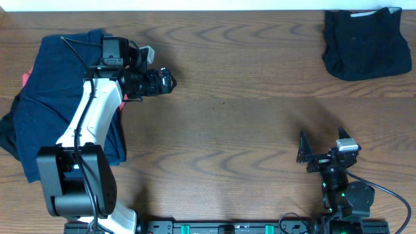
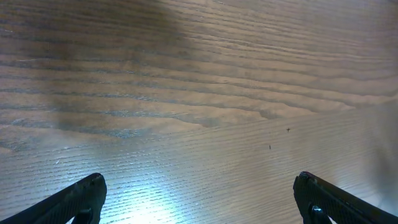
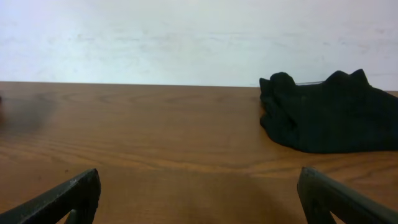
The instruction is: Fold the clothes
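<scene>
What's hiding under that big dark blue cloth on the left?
A sliver of pink fabric and some black fabric peek out along the left edge of the blue cloth. How much lies beneath is covered.

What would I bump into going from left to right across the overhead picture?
navy blue clothes pile → left claw → right claw → black garment

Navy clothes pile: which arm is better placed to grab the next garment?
Left. The left gripper hovers open just beside the navy clothes pile, while the right gripper sits at the opposite side of the table.
</scene>
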Controlling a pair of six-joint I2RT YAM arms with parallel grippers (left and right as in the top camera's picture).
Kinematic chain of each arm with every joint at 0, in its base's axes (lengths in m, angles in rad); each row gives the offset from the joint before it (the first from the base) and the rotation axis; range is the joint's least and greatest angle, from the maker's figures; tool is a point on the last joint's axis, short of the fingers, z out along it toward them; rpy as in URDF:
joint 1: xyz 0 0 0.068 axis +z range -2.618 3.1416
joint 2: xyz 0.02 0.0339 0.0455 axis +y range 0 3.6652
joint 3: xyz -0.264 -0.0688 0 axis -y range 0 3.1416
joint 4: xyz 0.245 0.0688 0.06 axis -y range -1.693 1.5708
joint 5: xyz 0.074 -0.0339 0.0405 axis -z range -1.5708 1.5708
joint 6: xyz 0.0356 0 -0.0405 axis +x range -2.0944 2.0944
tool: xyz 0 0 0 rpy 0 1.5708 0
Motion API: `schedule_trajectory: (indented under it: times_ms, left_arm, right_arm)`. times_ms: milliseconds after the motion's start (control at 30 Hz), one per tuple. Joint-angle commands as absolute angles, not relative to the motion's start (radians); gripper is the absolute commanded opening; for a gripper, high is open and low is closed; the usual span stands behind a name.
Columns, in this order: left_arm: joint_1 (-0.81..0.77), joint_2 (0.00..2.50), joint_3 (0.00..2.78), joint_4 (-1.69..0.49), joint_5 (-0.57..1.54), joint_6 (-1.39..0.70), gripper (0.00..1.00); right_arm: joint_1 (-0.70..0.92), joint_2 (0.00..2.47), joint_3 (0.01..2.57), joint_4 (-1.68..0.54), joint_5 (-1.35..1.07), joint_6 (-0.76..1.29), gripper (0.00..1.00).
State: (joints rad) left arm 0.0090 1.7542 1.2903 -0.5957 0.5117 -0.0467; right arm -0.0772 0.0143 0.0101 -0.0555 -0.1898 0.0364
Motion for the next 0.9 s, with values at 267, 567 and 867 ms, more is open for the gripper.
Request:
schedule_trajectory:
  times_ms: [267, 567, 867]
  left_arm:
    - [0.004, 1.760, 1.284, -0.598, 0.503, -0.030, 0.98]
    - [-0.010, 1.697, 1.272, -0.529, 0.504, 0.065, 0.98]
    - [-0.109, 1.488, 1.153, -0.347, 0.504, 0.557, 0.98]
  right_arm:
    - [-0.071, 0.007, 0.006, -0.057, -0.184, 0.028, 0.99]
    - [-0.071, 0.007, 0.006, -0.057, -0.184, 0.028, 0.99]
    - [-0.071, 0.007, 0.006, -0.057, -0.184, 0.028, 0.99]
